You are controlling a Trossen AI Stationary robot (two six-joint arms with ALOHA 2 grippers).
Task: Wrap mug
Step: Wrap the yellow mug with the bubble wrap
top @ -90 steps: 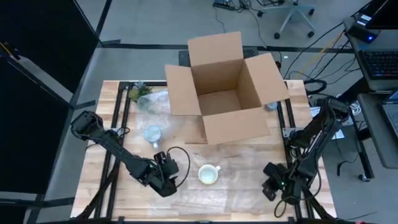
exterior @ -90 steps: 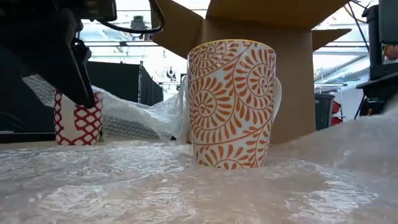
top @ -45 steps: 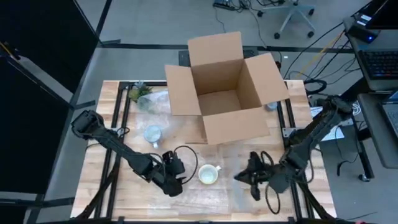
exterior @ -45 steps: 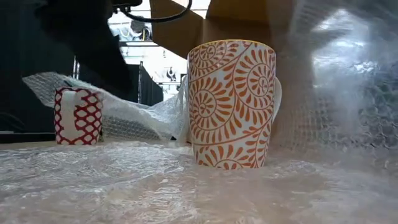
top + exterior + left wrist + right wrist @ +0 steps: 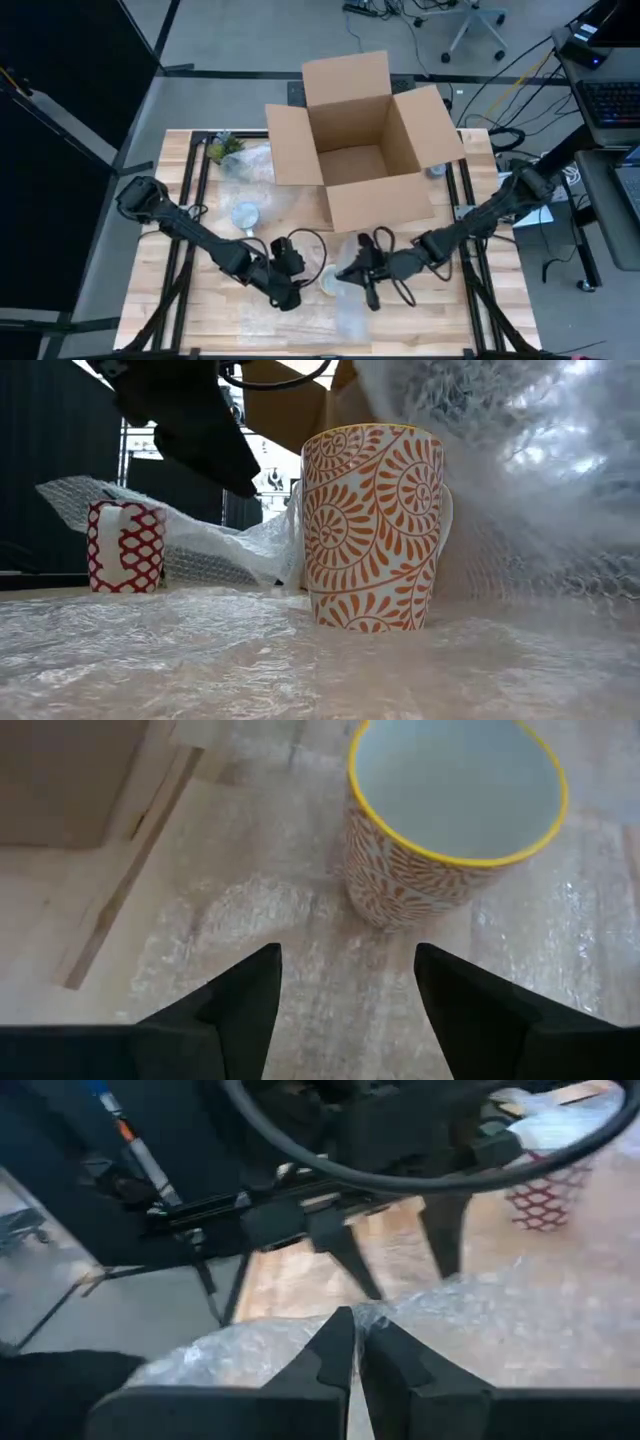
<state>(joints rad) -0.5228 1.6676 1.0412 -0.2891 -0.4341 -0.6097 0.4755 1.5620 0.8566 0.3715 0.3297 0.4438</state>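
Partly hidden mug (image 5: 327, 282), bubble wrap (image 5: 352, 262) held up beside it

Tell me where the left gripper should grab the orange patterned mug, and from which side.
Grip the rim wall of the orange patterned mug from above, one finger inside. It stands upright with its mouth open, and the left gripper is open just beside it. Avoid the right gripper's side, where the bubble wrap is being pulled over.
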